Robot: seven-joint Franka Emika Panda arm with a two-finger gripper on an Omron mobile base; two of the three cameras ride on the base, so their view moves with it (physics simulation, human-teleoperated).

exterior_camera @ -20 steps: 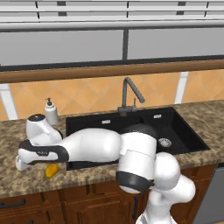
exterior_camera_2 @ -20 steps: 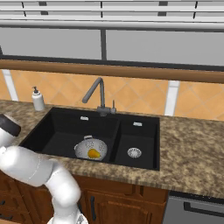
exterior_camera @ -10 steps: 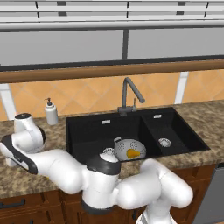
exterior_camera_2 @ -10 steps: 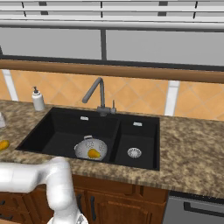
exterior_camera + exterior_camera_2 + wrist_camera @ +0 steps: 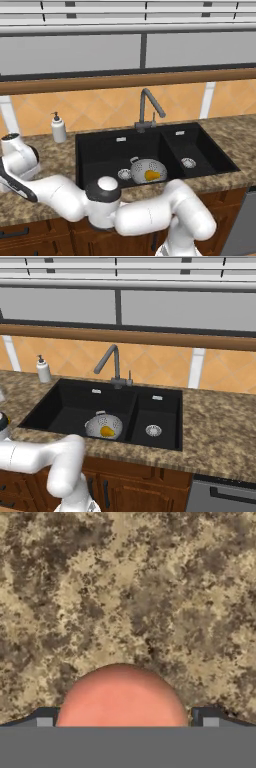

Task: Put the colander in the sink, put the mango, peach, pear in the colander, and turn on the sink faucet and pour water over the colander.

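Note:
The pinkish-salmon peach lies on the speckled counter, right between my fingertips. My gripper is open around it, one finger close on each side and a thin gap on the right. The black double-basin sink holds the grey colander in its large basin, with the orange-yellow mango inside. The dark faucet stands behind the divider, and no stream runs from it. The pear is hidden.
A white soap pump bottle stands at the back left of the sink. My arm lies low across the counter's front edge, reaching far left. The smaller basin is on the right.
My arm has swung down and to the left, so the sink that it covered is now in sight. The hand has come down over the left counter. Colander and mango have not moved.

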